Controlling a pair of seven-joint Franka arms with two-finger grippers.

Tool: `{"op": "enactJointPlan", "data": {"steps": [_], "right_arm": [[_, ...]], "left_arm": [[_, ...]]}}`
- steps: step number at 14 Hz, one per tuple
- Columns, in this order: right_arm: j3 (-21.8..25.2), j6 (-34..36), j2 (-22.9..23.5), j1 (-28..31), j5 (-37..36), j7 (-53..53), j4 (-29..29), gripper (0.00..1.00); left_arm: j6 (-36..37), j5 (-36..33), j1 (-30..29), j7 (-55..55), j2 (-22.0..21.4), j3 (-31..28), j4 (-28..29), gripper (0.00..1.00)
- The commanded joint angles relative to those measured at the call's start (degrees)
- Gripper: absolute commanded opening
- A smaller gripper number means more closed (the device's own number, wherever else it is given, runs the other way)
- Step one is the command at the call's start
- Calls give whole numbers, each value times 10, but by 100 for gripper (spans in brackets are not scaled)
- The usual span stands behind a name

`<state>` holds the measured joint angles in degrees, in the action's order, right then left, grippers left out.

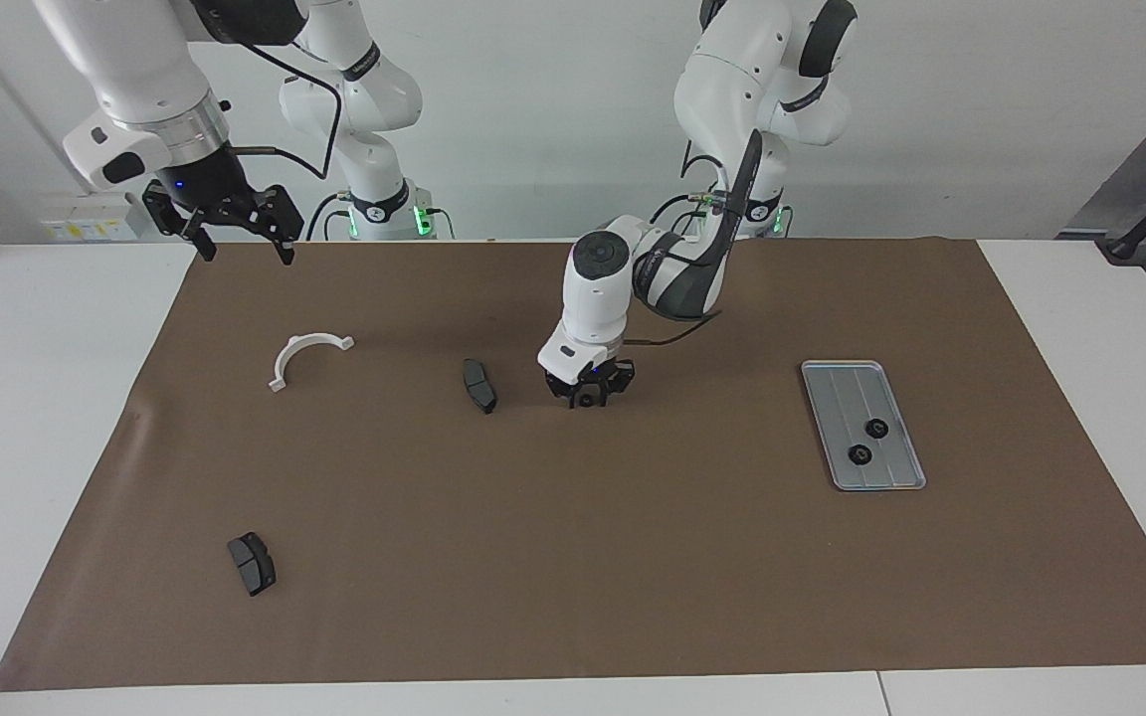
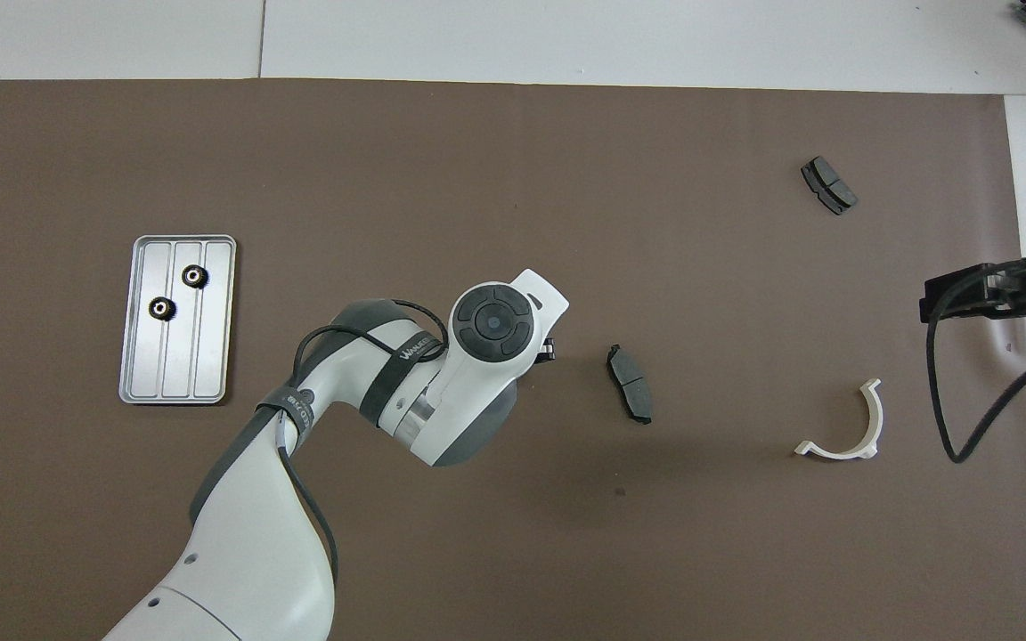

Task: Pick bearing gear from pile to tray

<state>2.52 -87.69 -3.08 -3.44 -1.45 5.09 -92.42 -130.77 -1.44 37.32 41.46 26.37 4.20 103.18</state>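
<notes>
Across the brown mat (image 1: 573,557), the tray (image 1: 837,383) lies well toward the left arm's end from the low left tool (image 1: 588,398), grip unreadable; right tool (image 1: 243,244) waits spread

The left arm (image 1: 692,268) comes from its base and folds down over the middle of the table, its wrist (image 1: 593,298) pointing almost straight down; the left gripper (image 1: 588,400) sits low, just above or on the surface, which of the two cannot be told; its fingers are drawn partly together, and a small dark round shape seems to sit between the tips. From overhead the wrist's round cap (image 2: 495,320) hides nearly all of that gripper. The right arm (image 1: 135,70) waits raised at its own end of the table; the right gripper (image 1: 245,249) hangs in the air with its fingers spread wide, nothing between them.
</notes>
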Motion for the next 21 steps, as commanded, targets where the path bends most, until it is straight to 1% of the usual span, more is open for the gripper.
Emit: {"op": "enactJointPlan", "data": {"steps": [1,2,3,8,9,11,13,15,18,21], "right_arm": [[-7,-13,-15,1,10,-11,-14,100],[-8,-8,-16,-1,10,-12,-15,100],[-8,-9,-16,-1,10,-12,-15,100],[-8,-9,-16,1,10,-12,-15,100],[-8,-9,-16,1,10,-12,-15,100],[-8,-9,-16,2,10,-12,-15,100],[-8,-9,-16,2,10,-12,-15,100],[-8,-9,-16,1,10,-12,-15,100],[-8,-9,-16,2,10,-12,-15,100],[-8,-9,-16,1,10,-12,-15,100]], "left_arm": [[-10,-1,12,9,-20,-11,25,47],[-9,-1,12,9,-20,-11,26,46],[-9,-1,12,9,-20,-11,26,43],[-5,-1,7,7,-19,-11,19,16],[-4,-1,3,6,-19,-12,16,14],[9,-1,-6,4,-15,-15,-7,14],[41,-2,-44,-1,-9,-15,-49,14],[50,-2,-81,-31,-9,-15,-59,14],[86,-1,-157,-154,-20,-14,-57,17],[124,-1,-237,-286,-46,-14,-50,19]]}}
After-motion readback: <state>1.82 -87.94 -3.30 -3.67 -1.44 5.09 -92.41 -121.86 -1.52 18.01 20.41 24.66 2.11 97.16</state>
